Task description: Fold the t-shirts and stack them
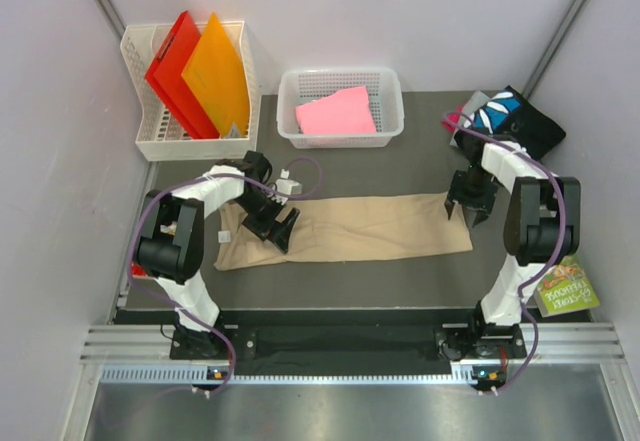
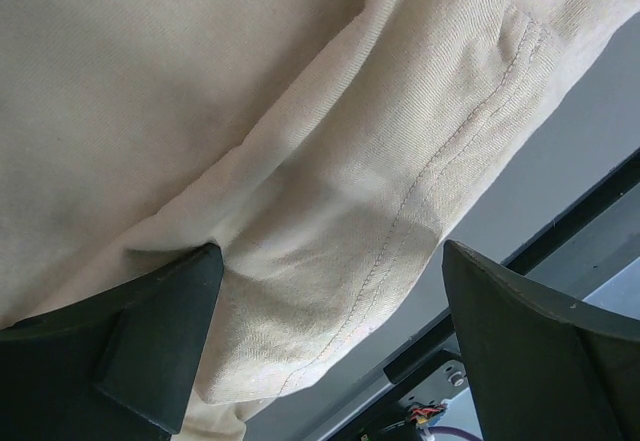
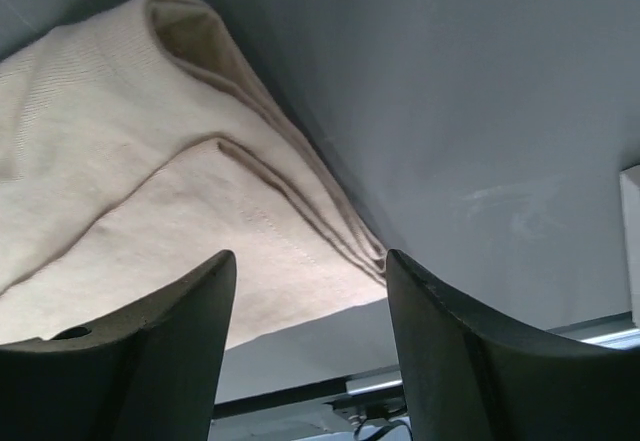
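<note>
Left gripper [image 1: 276,227] spread wide over the tan t-shirt [image 1: 370,226], at its left end; right gripper [image 1: 468,208], jaws apart and pinching nothing, above its right edge. Shirt lies as a long strip between them. Pink t-shirt [image 1: 337,113] in white mesh basket [image 1: 290,86]; black printed t-shirt [image 1: 510,116] far right.

- We see the tan t-shirt [image 2: 250,111] filling most of the view; its cloth lies in soft folded layers
- A stitched hem [image 2: 440,151] runs slantwise down its right side; a rounded corner of cloth lies between the fingers
- Our left tool [image 2: 330,261] is spread wide; its dark fingers [image 2: 150,341] stand at the lower corners, gripping nothing
- Grey worktop [image 2: 590,151] shows at the right; a black strip [image 2: 560,226] borders it; coloured wires [image 2: 430,416] sit below
</note>
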